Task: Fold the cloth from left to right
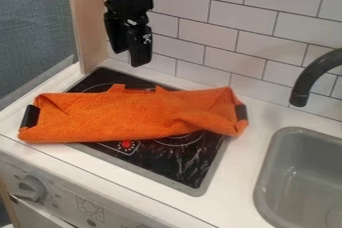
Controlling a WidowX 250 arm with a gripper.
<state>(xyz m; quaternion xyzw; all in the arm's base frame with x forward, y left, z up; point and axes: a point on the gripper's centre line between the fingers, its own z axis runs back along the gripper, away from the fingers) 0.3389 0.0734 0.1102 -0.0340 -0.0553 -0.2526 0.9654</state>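
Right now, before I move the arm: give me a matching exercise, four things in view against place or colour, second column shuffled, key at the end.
Things
1. Cloth
2. End effector
3. Tap
4. Sink

Place or colour
A. Grey basin, lower right of the view
B. Raised, upper left of the view
C. Orange, lying across the stove
D. Dark and curved, at the right edge of the view

Pairs: 1-C, 2-B, 3-D, 4-A
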